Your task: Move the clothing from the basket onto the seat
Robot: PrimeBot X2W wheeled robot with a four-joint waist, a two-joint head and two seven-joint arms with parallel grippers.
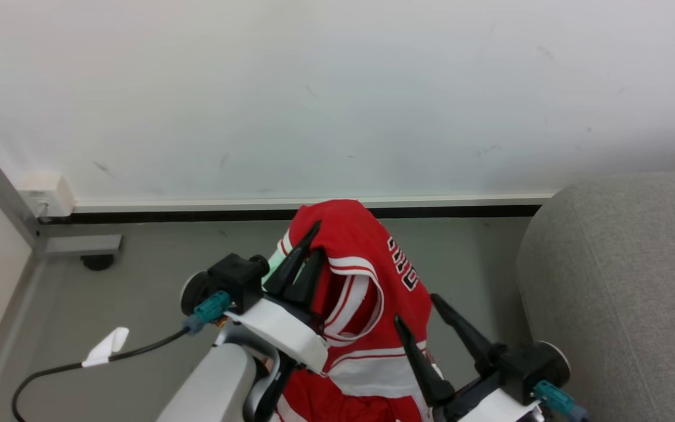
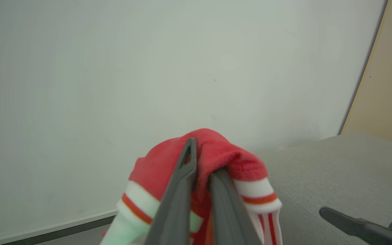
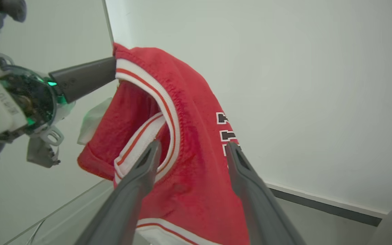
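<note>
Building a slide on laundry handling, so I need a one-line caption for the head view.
Left gripper shut on a hanging red jersey near the grey seat, right gripper open beside it.

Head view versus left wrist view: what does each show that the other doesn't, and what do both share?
Head view, not left wrist: a black camera cable with white tag, and black lettering on the red white-trimmed basketball jersey. Left wrist, not head: a tan panel behind the light-grey woven fabric seat. Both: the jersey, the left gripper with fingers shut on it, the seat, the open right gripper.
</note>
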